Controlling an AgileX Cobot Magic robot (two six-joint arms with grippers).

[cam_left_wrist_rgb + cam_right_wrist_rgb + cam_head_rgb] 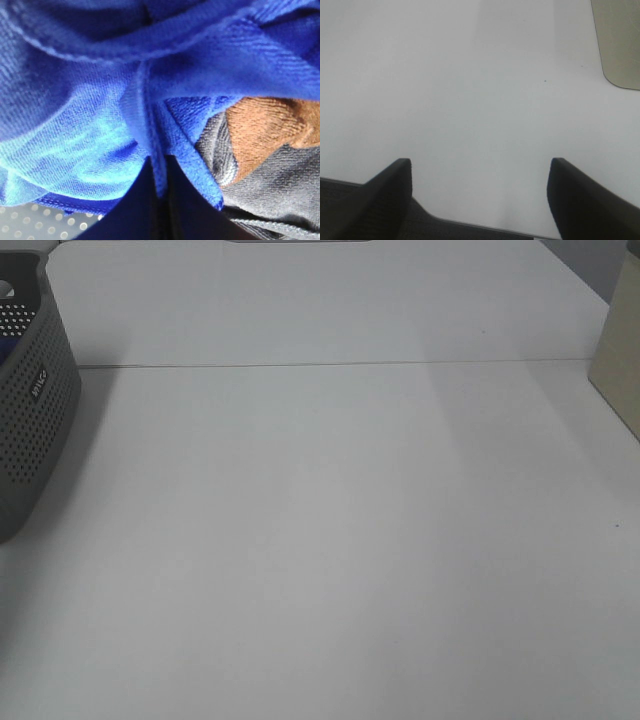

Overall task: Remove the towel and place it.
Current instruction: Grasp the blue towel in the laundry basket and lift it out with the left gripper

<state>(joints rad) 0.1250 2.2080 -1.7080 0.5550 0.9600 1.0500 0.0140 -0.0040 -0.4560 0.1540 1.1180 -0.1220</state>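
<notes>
Left gripper (159, 172): closed tight, with a raised fold of the towel (90, 125) pinched between its jaws.
Towel: blue and bunched, lay in the basket (35, 420), touching a brown cloth (265, 125) and a grey cloth (280, 185).
Right gripper (481, 167): jaws spread wide with nothing between them, above bare table (330, 520).
Basket: grey and perforated, stood at the table's left edge, partly out of the high view.
Right edge: a beige object (620, 350) was on the table; its kind could not be told.
</notes>
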